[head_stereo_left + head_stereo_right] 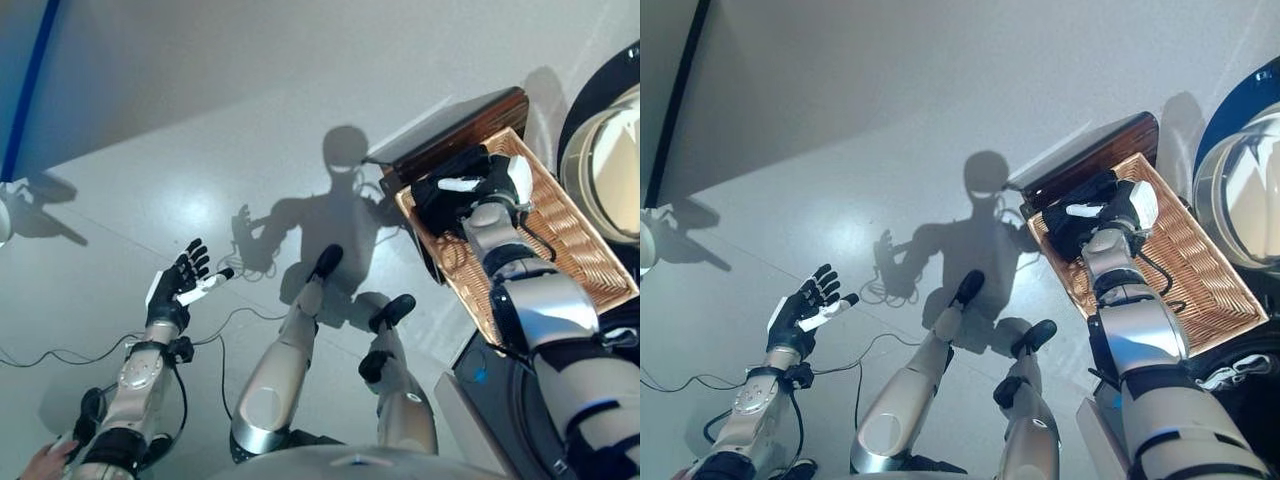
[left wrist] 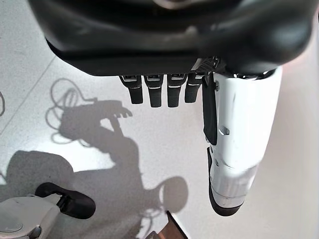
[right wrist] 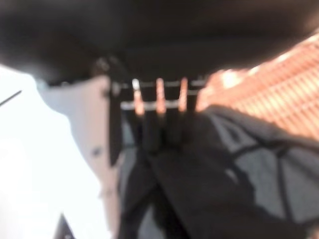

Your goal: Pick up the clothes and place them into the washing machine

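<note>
The right hand (image 1: 1110, 212) has its fingers sunk into the dark clothes (image 3: 239, 169) at the far end of the wicker basket (image 1: 1200, 290); whether they grip cannot be told. The left hand (image 1: 180, 285) hangs over the floor (image 1: 200, 130) with fingers spread, holding nothing, and the washing machine (image 1: 610, 150) stands just beside the basket.

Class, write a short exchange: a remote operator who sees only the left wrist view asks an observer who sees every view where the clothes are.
Operator: I see mostly floor past the left hand. Where are the clothes?
Observer: A dark garment lies in a wicker basket on the robot's right.
Operator: Is the other hand near it?
Observer: Yes, the right hand is down on the garment inside the basket.
</note>
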`<state>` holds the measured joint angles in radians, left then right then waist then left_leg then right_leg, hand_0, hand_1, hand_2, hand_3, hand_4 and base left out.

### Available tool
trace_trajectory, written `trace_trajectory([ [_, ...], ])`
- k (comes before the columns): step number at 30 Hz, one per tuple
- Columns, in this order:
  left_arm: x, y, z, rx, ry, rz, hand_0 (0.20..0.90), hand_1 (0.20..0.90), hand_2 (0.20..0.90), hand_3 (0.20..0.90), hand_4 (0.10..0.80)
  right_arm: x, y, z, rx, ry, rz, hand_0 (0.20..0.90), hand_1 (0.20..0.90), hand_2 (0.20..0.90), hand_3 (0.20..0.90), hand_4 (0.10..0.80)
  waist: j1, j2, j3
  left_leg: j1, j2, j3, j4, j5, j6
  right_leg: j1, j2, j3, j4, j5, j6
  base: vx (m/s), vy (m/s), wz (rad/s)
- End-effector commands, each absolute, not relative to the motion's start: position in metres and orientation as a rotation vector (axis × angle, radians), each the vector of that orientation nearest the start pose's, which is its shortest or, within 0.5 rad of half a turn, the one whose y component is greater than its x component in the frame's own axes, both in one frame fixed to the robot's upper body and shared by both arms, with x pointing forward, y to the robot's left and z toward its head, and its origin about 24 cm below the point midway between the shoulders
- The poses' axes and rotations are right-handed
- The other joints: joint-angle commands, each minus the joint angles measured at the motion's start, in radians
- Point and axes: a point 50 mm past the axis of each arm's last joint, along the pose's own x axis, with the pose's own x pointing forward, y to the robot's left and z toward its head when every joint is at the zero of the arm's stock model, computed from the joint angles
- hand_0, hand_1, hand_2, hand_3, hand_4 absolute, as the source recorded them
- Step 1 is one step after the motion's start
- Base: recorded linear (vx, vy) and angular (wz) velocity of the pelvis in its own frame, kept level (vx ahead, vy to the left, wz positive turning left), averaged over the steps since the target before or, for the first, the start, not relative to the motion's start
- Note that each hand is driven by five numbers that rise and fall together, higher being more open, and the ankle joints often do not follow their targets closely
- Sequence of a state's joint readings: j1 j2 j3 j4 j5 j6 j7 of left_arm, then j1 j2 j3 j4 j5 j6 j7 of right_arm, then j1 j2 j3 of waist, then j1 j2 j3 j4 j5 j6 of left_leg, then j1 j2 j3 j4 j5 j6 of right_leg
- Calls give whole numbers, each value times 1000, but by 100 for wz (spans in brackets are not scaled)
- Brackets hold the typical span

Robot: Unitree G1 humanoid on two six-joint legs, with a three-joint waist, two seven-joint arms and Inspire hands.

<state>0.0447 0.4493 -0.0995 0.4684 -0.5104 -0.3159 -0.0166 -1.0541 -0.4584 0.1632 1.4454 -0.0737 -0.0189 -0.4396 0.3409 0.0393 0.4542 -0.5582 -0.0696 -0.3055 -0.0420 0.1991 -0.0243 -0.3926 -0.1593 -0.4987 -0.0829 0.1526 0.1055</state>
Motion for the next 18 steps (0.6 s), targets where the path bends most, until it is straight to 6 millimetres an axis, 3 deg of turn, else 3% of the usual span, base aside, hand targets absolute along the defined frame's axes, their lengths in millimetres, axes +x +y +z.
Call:
trace_trajectory([
  [1, 214, 281, 8, 47, 61, 146, 900, 900, 900, 900, 800, 386, -263, 99, -737, 299, -490, 900, 900, 900, 900, 800, 23, 46, 29, -13, -62, 41, -45, -10, -22, -34, -42, 31, 28, 17, 43, 0, 0, 0],
  [2, 213, 281, 8, 47, 61, 146, 900, 900, 900, 900, 800, 386, -263, 99, -737, 299, -490, 900, 900, 900, 900, 800, 23, 46, 29, -13, -62, 41, -45, -10, -22, -34, -42, 31, 28, 17, 43, 0, 0, 0],
  [3, 213, 282, 9, 50, 58, 142, 900, 900, 900, 900, 800, 385, -262, 96, -736, 309, -478, 280, 280, 280, 280, 357, 24, 48, 27, -13, -62, 42, -45, -9, -22, -36, -42, 30, 30, 17, 42, 0, 0, 0],
  [4, 213, 282, 9, 50, 58, 142, 900, 900, 900, 900, 800, 385, -262, 96, -735, 309, -478, 200, 200, 200, 200, 300, 24, 48, 26, -13, -62, 41, -45, -9, -22, -36, -42, 30, 30, 17, 42, 0, 0, 0],
  [18, 210, 281, 9, 47, 58, 120, 900, 900, 900, 900, 800, 375, -273, 81, -720, 362, -500, 200, 200, 200, 200, 300, 38, 49, 2, -2, -64, 34, -45, -17, -21, -16, -46, 18, 21, 15, 46, 6, -12, 4],
])
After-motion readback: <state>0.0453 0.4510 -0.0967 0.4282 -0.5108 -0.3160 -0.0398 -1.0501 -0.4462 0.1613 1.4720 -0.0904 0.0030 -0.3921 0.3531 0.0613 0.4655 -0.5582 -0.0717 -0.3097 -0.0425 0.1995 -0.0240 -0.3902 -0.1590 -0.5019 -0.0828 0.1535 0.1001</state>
